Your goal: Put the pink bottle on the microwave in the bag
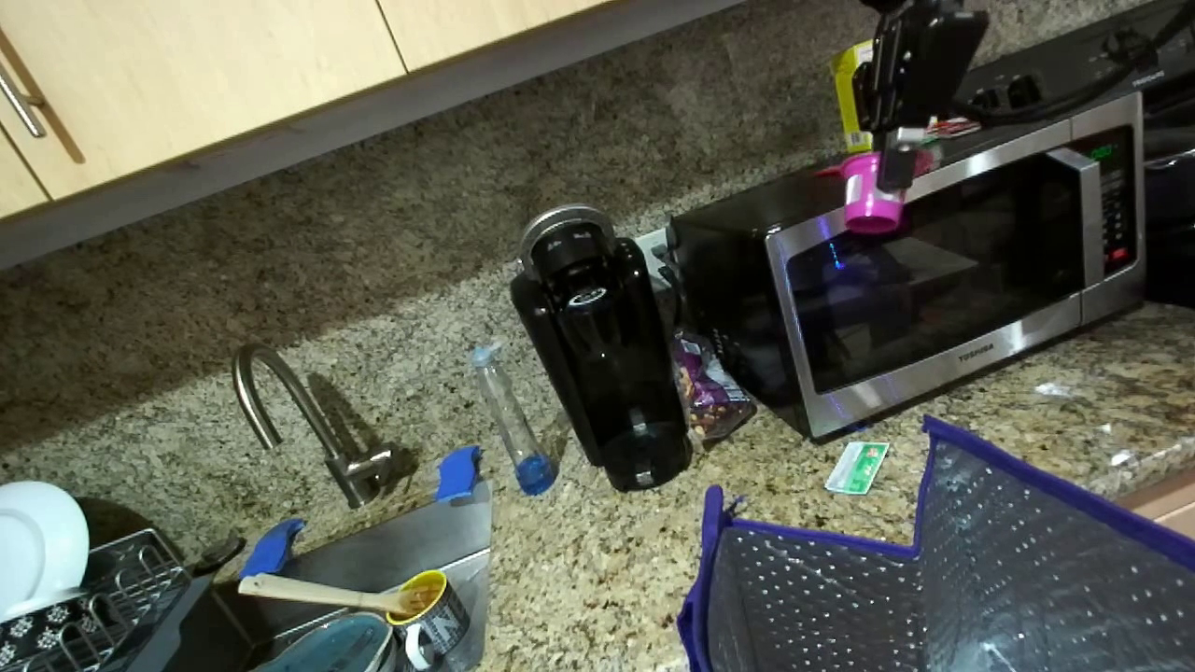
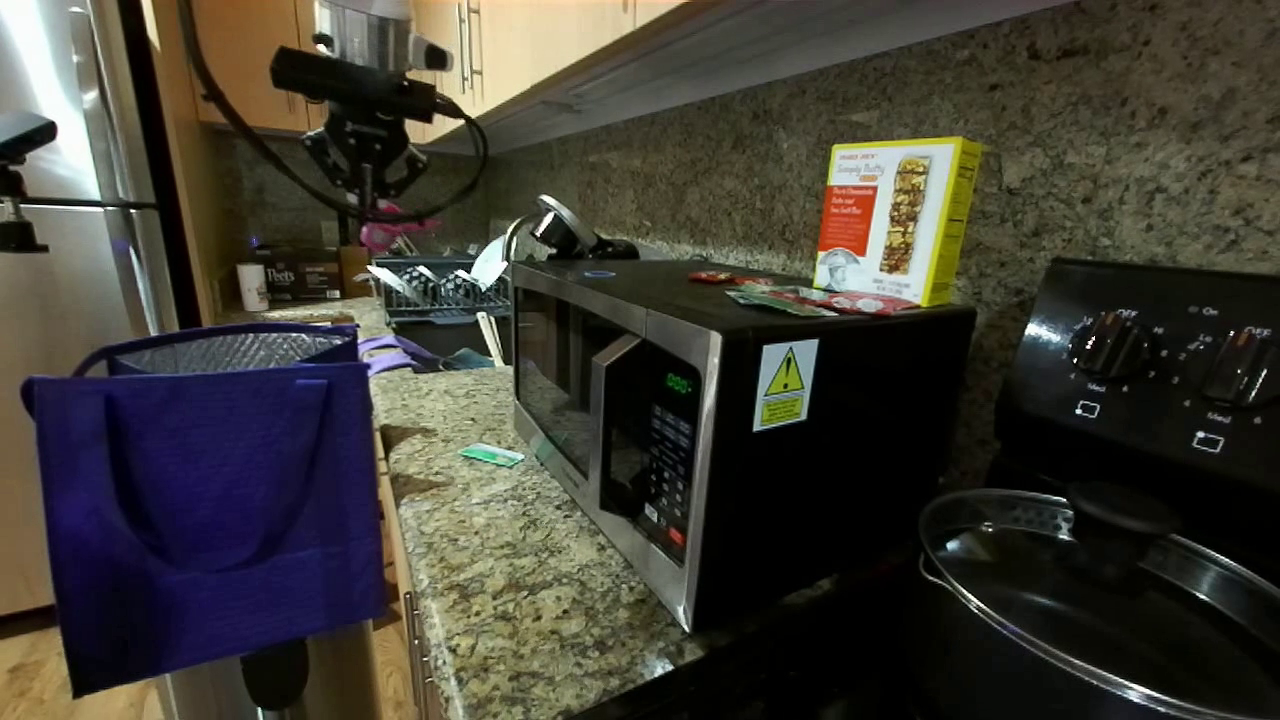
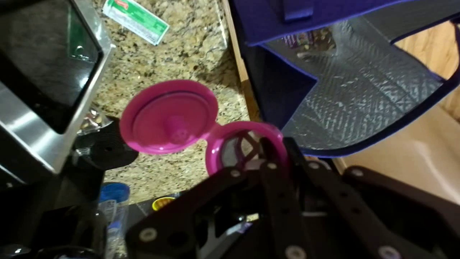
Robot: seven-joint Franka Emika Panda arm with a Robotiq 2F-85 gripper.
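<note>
Granite tabletop point(image 1: 583, 569) carries microwave point(image 1: 943, 271); pincer point(image 3: 281, 148) clamps open-lidded pink container point(image 1: 870, 198) aloft; purple bag point(image 2: 210, 480) gapes beside tabletop edge.

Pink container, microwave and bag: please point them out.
Pink container point(image 3: 170, 113), in the wrist view: open lid.
Microwave point(image 1: 952, 280), in an exterior view: dark door glass.
Bag point(image 2: 215, 490), in an exterior view: purple outer wall.

Tilted, an exterior view looks across the surface point(image 1: 597, 569) toward the microwave point(image 1: 943, 280) and wall point(image 1: 448, 243); from beside the stove point(image 2: 1165, 330), near the microwave, an exterior view faces along that surface. Both exterior views take in the bag point(image 2: 210, 480); the wrist view peers down past the nearby hand point(image 3: 279, 149), its darkest corner hard to read
</note>
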